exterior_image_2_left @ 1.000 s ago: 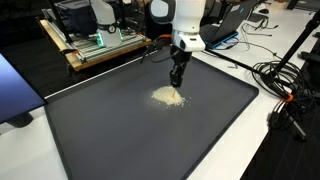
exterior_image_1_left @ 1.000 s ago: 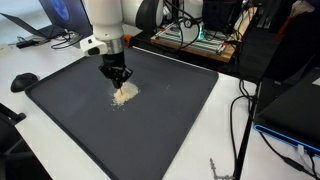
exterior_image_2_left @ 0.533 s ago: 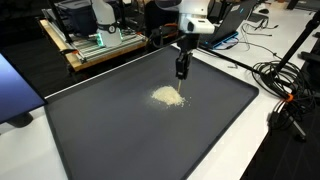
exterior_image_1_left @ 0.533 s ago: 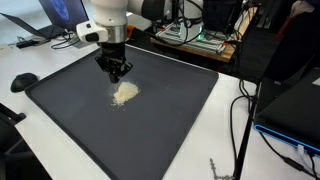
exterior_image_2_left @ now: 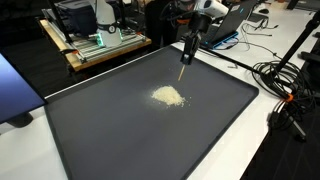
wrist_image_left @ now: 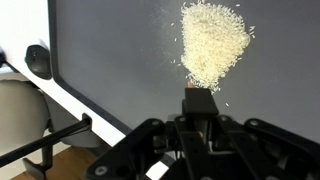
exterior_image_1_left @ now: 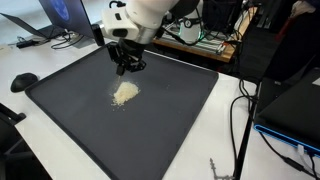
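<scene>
The hand (wrist_image_left: 200,97) is nearly shut, its two dark fingers held a little apart by what they grip. It hangs in the air above the far part of a mat (exterior_image_1_left: 170,120), clear of the surface in both exterior views. A thin pale stick is pinched between the fingers. In an exterior view the stick runs down from the hand (exterior_image_2_left: 185,55).

Nearest the hand is a pile (wrist_image_left: 213,42) of small, pale, cream-coloured grains, much like rice. It lies on the mat, just ahead of the fingertips in the wrist view and well below them. The pile (exterior_image_1_left: 125,92) is a low, uneven heap, dense in the middle, with loose grains scattered round its edge. It sits near the middle of the mat, a little toward the far side (exterior_image_2_left: 168,96).

The mat is dark grey, flat and rectangular, and it covers most of a white bench (exterior_image_1_left: 50,150). A black mouse (exterior_image_1_left: 22,80) rests on the bench just beside one corner of the mat. Black cables (exterior_image_1_left: 240,110) trail over the bench on the opposite side.

In the wrist view the arm's own dark body fills the lower part of the picture and hides the mat beneath it.
</scene>
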Robot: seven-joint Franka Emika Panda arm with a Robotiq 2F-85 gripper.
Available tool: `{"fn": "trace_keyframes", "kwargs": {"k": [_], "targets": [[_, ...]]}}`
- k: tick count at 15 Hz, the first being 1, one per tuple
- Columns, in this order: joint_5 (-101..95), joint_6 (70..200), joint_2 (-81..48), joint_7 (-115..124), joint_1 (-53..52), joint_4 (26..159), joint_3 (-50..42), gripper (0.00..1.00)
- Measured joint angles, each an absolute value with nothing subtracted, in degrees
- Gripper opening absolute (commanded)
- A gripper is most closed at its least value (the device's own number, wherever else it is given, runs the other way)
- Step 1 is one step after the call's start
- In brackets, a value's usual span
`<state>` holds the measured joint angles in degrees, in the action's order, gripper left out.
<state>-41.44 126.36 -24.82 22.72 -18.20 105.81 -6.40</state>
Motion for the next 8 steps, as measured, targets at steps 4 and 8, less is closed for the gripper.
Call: {"fn": "trace_keyframes", "kwargs": {"k": [4,8], "targets": [[-48.7,116.8,-29.0,30.1,-21.7,101.3,-4.4,0.04],[-54.8,109.6,-36.3,34.8,-23.6,95.0,-2.9,0.04]]}}
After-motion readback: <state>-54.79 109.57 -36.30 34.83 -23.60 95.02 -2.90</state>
